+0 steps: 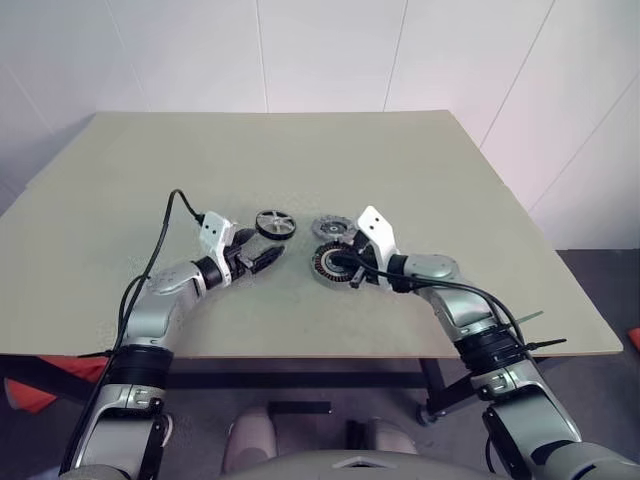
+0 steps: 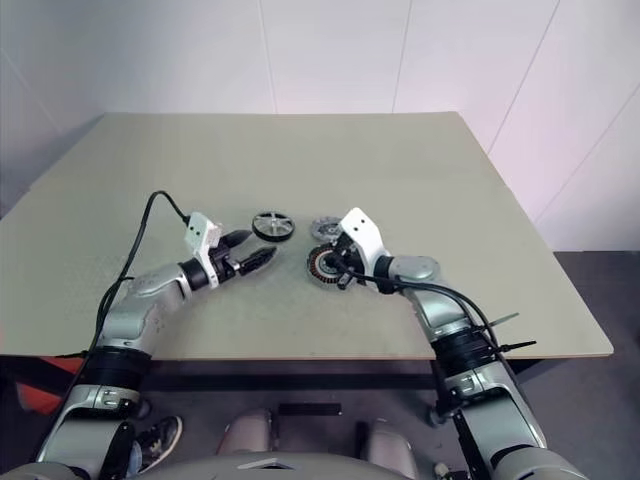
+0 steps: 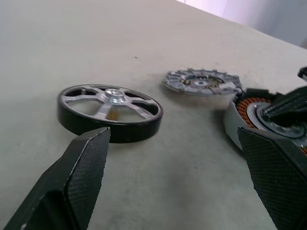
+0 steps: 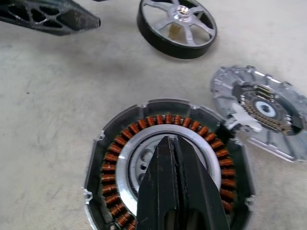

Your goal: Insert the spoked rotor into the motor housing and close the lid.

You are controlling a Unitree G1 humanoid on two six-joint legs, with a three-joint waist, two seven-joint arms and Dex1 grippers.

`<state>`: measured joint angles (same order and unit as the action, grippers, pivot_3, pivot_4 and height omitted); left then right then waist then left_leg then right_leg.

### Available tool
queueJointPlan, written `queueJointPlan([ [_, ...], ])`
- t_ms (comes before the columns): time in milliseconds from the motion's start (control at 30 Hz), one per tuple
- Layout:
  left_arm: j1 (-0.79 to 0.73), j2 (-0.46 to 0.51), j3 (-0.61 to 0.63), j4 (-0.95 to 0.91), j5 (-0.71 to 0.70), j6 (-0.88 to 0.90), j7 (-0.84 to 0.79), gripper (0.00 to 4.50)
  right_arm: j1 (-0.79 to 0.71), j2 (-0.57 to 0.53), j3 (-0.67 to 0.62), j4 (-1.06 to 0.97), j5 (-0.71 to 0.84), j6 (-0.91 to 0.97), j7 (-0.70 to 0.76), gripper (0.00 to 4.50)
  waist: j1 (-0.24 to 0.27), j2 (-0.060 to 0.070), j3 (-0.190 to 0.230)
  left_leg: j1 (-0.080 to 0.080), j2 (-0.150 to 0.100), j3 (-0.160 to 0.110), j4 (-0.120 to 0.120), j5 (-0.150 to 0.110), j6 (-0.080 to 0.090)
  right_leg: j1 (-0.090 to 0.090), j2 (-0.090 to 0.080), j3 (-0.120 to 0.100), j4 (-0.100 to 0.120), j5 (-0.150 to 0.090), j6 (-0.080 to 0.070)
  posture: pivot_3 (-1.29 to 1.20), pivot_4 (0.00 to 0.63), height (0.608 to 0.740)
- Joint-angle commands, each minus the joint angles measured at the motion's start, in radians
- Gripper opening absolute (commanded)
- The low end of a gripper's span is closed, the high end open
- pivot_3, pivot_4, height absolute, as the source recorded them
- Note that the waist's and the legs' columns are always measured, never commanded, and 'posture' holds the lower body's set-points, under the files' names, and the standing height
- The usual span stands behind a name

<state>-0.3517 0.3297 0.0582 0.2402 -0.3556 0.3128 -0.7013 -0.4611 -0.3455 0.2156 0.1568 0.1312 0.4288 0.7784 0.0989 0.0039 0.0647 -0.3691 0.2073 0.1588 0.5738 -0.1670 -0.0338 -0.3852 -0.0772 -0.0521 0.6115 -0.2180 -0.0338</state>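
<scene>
The spoked rotor (image 1: 276,224) lies flat on the table, a dark ring with silver spokes. Right of it lies the grey ribbed lid (image 1: 331,229). In front of the lid sits the motor housing (image 4: 115,158), its copper windings circling a silver centre. My right gripper (image 4: 169,142) is shut, with nothing seen between its fingers, and its tips are over the housing's silver centre. My left gripper (image 3: 173,133) is open just short of the rotor (image 3: 110,112), low over the table, with nothing between its fingers. The lid (image 3: 201,81) and the housing (image 3: 240,115) lie beyond it.
The parts lie in the front middle of a beige table (image 1: 300,140). Its front edge (image 1: 300,352) runs under both arms. Black cables (image 1: 160,240) trail from each wrist. White walls stand behind the table.
</scene>
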Motion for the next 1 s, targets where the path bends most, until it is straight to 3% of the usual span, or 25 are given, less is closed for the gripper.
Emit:
queueJointPlan([
  [33, -0.086, -0.066, 0.123, 0.063, -0.072, 0.053, 0.157, 4.5, -0.062, -0.01, -0.076, -0.121, 0.058, 0.026, -0.008, 0.03, 0.0, 0.0, 0.0, 0.0, 0.0, 0.0, 0.0, 0.0, 0.0, 0.0, 0.0, 0.0, 0.0, 0.0, 0.0, 0.0, 0.0, 0.74],
  [400, -0.21, -0.177, 0.264, 0.245, -0.216, 0.255, 0.268, 4.5, -0.065, -0.009, -0.092, -0.149, 0.067, 0.041, -0.026, 0.03, 0.004, 0.0, 0.0, -0.001, 0.0, 0.0, 0.001, 0.0, 0.0, -0.001, 0.0, 0.0, 0.0, 0.0, 0.0, 0.0, 0.0, 0.74],
  [733, -0.438, -0.249, 0.362, 0.608, -0.245, 0.233, 0.305, 4.5, -0.066, -0.005, -0.097, -0.143, 0.069, 0.034, -0.043, 0.03, 0.026, 0.0, 0.0, -0.001, -0.001, -0.001, 0.002, 0.0, 0.0, 0.001, 0.0, 0.0, -0.001, 0.0, 0.0, 0.0, 0.0, 0.74],
  [833, -0.465, -0.261, 0.357, 0.658, -0.225, 0.21, 0.302, 3.9, -0.066, -0.003, -0.099, -0.145, 0.068, 0.032, -0.05, 0.0, 0.031, 0.0, 0.0, -0.001, -0.001, -0.001, 0.001, 0.0, 0.0, 0.001, 0.0, 0.0, -0.001, 0.0, 0.0, 0.0, 0.0, 0.74],
  [1000, -0.468, -0.257, 0.387, 0.678, -0.243, 0.214, 0.305, 2.15, -0.063, -0.007, -0.104, -0.139, 0.066, 0.027, -0.062, 0.0, 0.031, 0.0, 0.0, -0.002, -0.001, -0.001, 0.001, 0.0, 0.0, 0.001, -0.001, -0.001, -0.003, 0.0, 0.0, 0.0, 0.0, 0.74],
])
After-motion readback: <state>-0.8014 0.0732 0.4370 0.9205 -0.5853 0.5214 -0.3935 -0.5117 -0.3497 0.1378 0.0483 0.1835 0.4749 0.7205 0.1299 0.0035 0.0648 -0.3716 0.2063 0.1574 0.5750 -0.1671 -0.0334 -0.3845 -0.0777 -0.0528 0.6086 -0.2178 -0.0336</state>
